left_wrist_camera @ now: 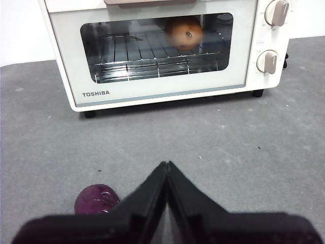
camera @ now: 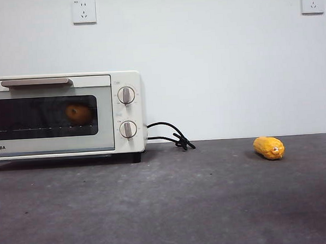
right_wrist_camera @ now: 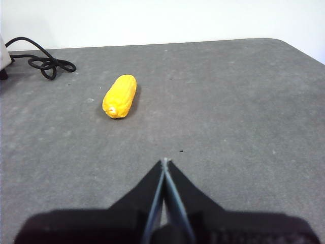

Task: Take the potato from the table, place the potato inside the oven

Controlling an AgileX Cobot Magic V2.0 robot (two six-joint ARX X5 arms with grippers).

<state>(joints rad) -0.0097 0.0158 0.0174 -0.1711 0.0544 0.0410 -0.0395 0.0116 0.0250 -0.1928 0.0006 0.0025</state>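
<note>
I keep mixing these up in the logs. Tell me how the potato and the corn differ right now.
The potato sits on the rack inside the shut oven; the corn lies out on the bare table. The potato is round and orange-brown; the corn is long and bright yellow. Neither is held: the left pincer and right pincer are both shut, empty.

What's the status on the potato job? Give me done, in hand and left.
Done: the potato sits on the rack inside the oven, seen through the glass of its closed door.
In hand: nothing. The left gripper and right gripper are both shut, empty and clear of the oven.
Left: apparently nothing. The corn cob lies on the table, no part of this job.
</note>
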